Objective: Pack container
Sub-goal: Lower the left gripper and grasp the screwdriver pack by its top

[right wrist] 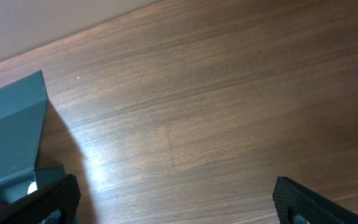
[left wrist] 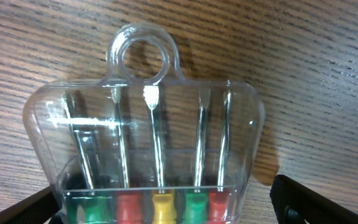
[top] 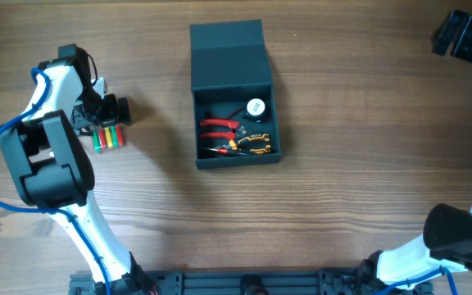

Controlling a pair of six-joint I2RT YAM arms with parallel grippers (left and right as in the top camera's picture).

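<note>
Though marked, the disc [top: 255, 106] in the container [top: 238, 161] blurs.

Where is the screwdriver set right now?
In the overhead view, the screwdriver set lies on the table, left of the open container, right at the left tool. The left wrist view shows it between that tool's spread fingers.

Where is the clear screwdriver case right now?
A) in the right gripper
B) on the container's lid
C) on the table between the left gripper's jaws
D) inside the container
C: the screwdriver case lies on the table, the left gripper has its jaws open on either side of it, and both are well left of the container.
</note>
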